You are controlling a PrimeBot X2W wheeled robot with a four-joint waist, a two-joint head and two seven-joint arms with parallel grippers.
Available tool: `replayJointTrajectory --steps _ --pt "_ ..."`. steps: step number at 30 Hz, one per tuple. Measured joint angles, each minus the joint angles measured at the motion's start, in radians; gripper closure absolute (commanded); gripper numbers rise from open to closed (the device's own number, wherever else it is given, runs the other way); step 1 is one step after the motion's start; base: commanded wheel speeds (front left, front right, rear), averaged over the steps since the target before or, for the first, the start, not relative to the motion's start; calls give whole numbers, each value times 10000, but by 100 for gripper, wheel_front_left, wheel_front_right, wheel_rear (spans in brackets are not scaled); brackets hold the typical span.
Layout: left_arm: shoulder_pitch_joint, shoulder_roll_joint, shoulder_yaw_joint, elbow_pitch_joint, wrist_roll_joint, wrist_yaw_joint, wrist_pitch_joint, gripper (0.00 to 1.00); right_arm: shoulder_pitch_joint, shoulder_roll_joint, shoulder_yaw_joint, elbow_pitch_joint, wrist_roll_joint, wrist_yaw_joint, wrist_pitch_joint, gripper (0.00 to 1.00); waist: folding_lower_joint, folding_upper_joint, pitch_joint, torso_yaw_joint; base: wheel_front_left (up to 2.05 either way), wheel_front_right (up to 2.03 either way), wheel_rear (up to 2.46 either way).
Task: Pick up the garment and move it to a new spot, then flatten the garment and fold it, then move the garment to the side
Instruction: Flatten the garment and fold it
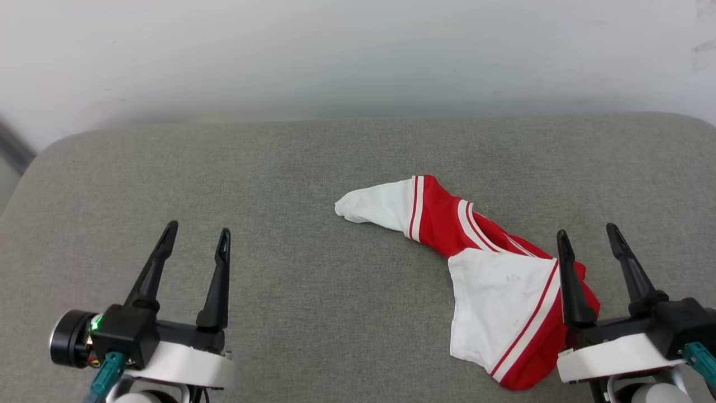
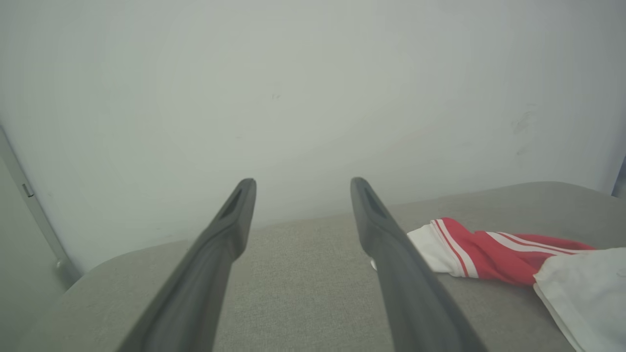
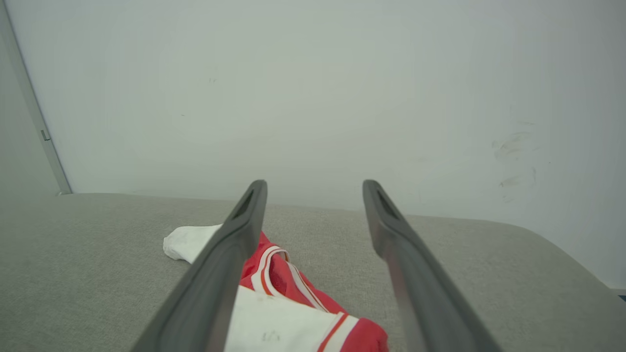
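At the far left, over bare grey cushion (image 1: 313, 313), leave the left gripper (image 1: 198, 227) gaping and empty, well apart from the garment (image 1: 492, 268) crumpled right of centre, one white sleeve trailing toward the middle. Further right, lower the right gripper (image 1: 586, 229), likewise spread wide and holding nothing, onto the red-and-white bunch just below its inner finger, biting a thick fold rather than a single thin layer. Probably safest near the red edge, hard to read from here; lift slowly, without dragging.
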Motion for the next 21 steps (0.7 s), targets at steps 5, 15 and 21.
replayJointTrajectory --steps 5,15,21 --pt "490 -702 522 -27 617 -623 0 0 84 0 130 63 94 0 0 0 0 0 -64 -45 0 0 0" --pt "523 -1369 1306 105 1212 -1473 0 0 125 -13 846 512 -10 -2 44 0 0 0 35 -113 0 0 0" --pt "569 -1785 1534 196 1519 -1837 0 0 58 -742 2709 435 579 6 3204 0 0 0 195 -50 0 0 0"
